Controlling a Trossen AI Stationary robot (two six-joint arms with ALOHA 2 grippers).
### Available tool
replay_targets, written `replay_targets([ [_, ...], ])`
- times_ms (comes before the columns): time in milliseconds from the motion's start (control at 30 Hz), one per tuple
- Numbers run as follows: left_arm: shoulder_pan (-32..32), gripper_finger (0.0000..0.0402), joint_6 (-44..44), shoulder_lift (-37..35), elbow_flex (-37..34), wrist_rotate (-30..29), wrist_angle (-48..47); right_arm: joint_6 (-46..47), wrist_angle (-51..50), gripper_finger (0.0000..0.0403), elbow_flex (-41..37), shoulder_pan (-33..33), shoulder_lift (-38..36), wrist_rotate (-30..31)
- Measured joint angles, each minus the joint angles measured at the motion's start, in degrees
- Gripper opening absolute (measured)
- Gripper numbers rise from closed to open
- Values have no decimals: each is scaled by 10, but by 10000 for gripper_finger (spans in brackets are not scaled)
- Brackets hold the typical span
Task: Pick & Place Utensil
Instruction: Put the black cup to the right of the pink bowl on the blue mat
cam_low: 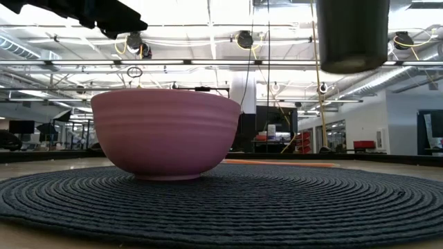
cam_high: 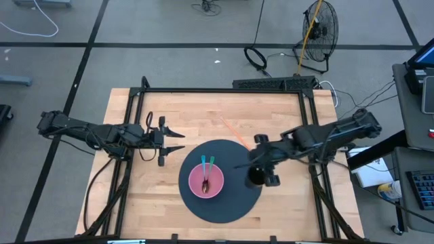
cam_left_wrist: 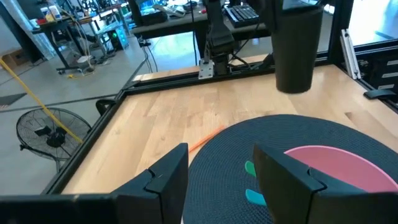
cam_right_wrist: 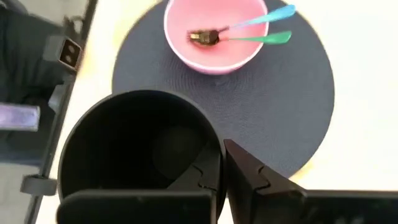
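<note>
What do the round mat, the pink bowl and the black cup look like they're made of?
Mat: dark woven cord, judging by its coiled ridges. Pink bowl: probably plastic or glazed ceramic, smooth with faint ribbing. Black cup, clamped in the right gripper: matte, plastic or coated metal; unclear.

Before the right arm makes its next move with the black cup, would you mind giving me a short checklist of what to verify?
1. Right gripper shut on the black cup rim: ok.
2. Cup clear of the mat, hanging above it in the low view: ok.
3. Two utensils resting in the pink bowl: ok.
4. Bowl upright on the mat: ok.
5. Left gripper open, beside the mat, holding nothing: ok.
6. Whether the cup is empty: cannot tell.
</note>
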Motion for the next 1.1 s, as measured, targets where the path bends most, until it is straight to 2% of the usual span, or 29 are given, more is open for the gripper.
replay_targets([
  [300,0,186,-3,0,0,0,-2,-69,35,3,9,-54,73,-47],
  [500,0,186,-13,0,0,0,-4,-107,71,4,10,-75,110,-48],
  [700,0,186,-17,0,0,0,-13,-121,100,4,10,-82,136,-52],
  [800,0,186,-17,0,0,0,-13,-128,118,4,10,-82,147,-74],
  [1100,0,186,-19,0,0,0,-19,-126,142,4,-13,-82,150,-76],
])
